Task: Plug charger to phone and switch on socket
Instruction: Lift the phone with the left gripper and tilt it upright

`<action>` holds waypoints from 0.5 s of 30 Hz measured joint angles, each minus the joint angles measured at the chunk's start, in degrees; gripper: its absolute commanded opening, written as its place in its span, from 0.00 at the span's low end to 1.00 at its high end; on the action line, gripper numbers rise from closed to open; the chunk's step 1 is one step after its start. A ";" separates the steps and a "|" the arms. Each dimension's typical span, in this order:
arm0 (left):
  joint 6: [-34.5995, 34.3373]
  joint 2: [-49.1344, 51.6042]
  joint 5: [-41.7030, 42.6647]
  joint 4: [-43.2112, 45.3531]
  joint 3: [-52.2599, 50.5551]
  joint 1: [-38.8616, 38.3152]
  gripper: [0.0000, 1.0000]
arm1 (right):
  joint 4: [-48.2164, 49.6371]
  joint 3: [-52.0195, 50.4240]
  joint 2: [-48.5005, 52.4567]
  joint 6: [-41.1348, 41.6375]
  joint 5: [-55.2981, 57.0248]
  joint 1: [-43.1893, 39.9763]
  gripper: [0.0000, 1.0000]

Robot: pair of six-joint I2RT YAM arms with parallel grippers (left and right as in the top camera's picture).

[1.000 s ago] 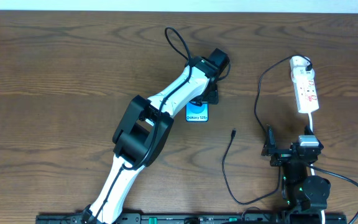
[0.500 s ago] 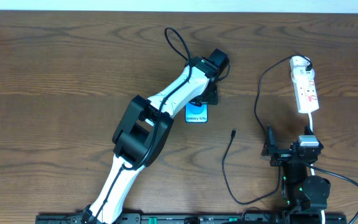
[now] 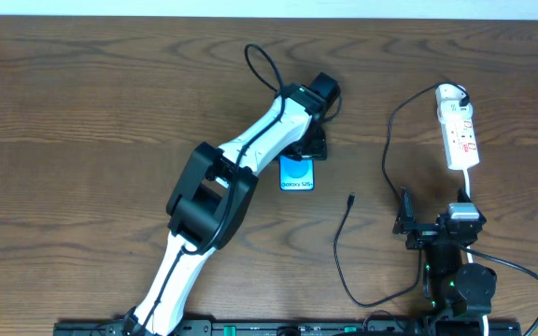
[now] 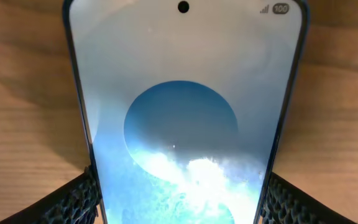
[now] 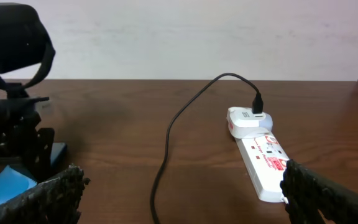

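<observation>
The phone (image 3: pixel 297 174) lies on the table in the middle, blue screen up; it fills the left wrist view (image 4: pixel 182 124). My left gripper (image 3: pixel 304 149) is over its far end, and both fingers (image 4: pixel 179 202) press its long edges. The white socket strip (image 3: pixel 460 131) lies at the far right. The charger's black cable (image 3: pixel 337 247) runs from the strip's far end around the front, and its plug tip (image 3: pixel 350 199) lies loose right of the phone. My right gripper (image 3: pixel 435 222) is open and empty, near the strip's front end (image 5: pixel 182 190).
The strip's thick white cord (image 3: pixel 467 191) runs from the strip toward the right arm's base. The right wrist view shows the strip (image 5: pixel 263 158), the cable (image 5: pixel 166 149) curving over bare wood and the left gripper (image 5: pixel 17 134) at the left.
The left gripper has shifted slightly toward the front, and more of the phone's screen shows, its near edge a little closer to the front. The right arm and cable have not moved.
</observation>
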 measured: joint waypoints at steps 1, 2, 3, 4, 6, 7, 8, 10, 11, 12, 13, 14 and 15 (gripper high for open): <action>0.00 -0.07 1.79 -0.09 0.00 0.42 0.73 | 0.00 0.00 0.00 0.00 0.00 0.00 0.99; 0.02 -0.17 4.20 -0.26 0.00 0.98 0.73 | 0.00 0.00 0.00 0.00 0.00 0.00 0.99; 0.04 -0.28 6.51 -0.37 0.00 1.66 0.72 | 0.00 0.00 0.00 0.00 0.02 0.00 0.99; 0.00 -0.28 8.09 -0.42 0.00 2.23 0.72 | 0.00 0.00 0.00 0.00 0.00 0.00 0.99; 0.00 -0.31 11.96 -0.52 0.00 3.69 0.72 | 0.00 0.00 0.00 0.00 0.00 0.00 0.99; -0.02 -0.31 13.68 -0.63 0.00 4.42 0.72 | 0.00 0.00 0.00 0.00 0.00 0.00 0.99; -0.02 -0.31 15.21 -0.85 0.00 5.14 0.72 | 0.00 0.00 0.00 0.00 0.00 0.00 0.99; -0.02 -0.31 18.05 -1.60 0.00 6.64 0.72 | 0.00 0.00 0.00 0.00 0.00 0.00 0.99; -0.02 -0.31 19.76 -2.23 0.00 7.30 0.72 | 0.00 0.00 0.00 0.00 0.00 0.00 0.99; -0.02 -0.31 21.20 -2.75 -0.02 7.82 0.72 | 0.00 0.00 0.00 0.00 0.00 0.00 0.99; -0.02 -0.31 22.82 -2.97 -0.02 8.35 0.72 | 0.00 0.00 0.00 0.00 0.00 0.00 0.99; -0.04 -0.31 25.05 -2.93 -0.02 8.85 0.72 | 0.00 0.00 0.00 0.00 0.00 0.00 0.99; -0.04 -0.31 26.75 -2.95 -0.02 9.25 0.72 | 0.00 0.00 0.00 0.00 0.00 0.00 0.99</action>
